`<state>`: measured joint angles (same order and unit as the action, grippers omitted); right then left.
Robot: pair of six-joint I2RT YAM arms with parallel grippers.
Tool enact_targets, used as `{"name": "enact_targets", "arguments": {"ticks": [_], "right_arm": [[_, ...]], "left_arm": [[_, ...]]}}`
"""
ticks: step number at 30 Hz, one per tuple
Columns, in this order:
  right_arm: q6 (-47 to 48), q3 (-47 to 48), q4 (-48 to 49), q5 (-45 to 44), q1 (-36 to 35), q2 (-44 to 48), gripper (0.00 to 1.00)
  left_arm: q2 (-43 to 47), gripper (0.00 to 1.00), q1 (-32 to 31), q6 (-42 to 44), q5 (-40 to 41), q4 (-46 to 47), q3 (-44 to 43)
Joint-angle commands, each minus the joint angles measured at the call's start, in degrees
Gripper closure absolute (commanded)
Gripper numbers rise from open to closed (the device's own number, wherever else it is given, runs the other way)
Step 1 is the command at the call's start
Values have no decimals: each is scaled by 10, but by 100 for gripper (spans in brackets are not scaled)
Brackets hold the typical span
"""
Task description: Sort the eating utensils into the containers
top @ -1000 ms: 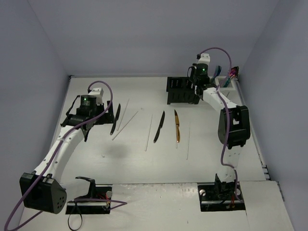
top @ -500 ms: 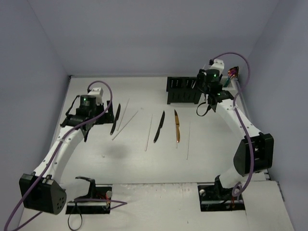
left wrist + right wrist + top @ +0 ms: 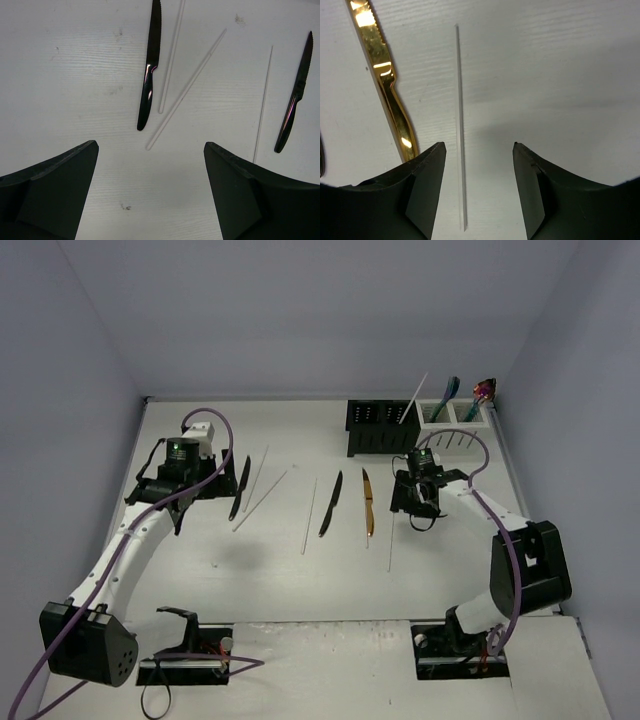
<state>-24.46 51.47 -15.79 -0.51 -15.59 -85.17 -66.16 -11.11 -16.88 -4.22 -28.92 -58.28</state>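
Several utensils lie in a row on the table: a black knife [image 3: 240, 487], white chopsticks [image 3: 262, 496], another chopstick [image 3: 309, 515], a second black knife [image 3: 331, 503], a gold knife [image 3: 368, 502] and a thin white chopstick [image 3: 391, 530]. My left gripper [image 3: 185, 490] is open and empty above the table, just short of the left black knife [image 3: 149, 75] and two chopsticks [image 3: 186, 90]. My right gripper [image 3: 413, 508] is open and low, its jaws astride the end of the thin chopstick [image 3: 461, 125], with the gold knife [image 3: 385, 85] to the left. The black caddy [image 3: 380, 430] holds a leaning white chopstick [image 3: 412, 400].
The white caddy [image 3: 470, 420] stands at the back right beside the black one, with a blue utensil [image 3: 450, 392] and an iridescent one [image 3: 485, 392] standing in it. Grey walls close in the table on three sides.
My right arm has swung from the caddies at the back down to the table by the thin chopstick. A white chopstick now shows leaning in the black caddy. The left arm has not moved.
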Motion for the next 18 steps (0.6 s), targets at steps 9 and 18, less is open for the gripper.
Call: {"name": "enact_targets", "arguments": {"ticks": [9, 18], "right_arm": [[-29, -3, 4, -4, -39, -53, 56], [-36, 5, 6, -29, -58, -93, 72]], "left_arm": [[4, 15, 4, 4, 0, 19, -10], [6, 15, 3, 4, 3, 19, -11]]}}
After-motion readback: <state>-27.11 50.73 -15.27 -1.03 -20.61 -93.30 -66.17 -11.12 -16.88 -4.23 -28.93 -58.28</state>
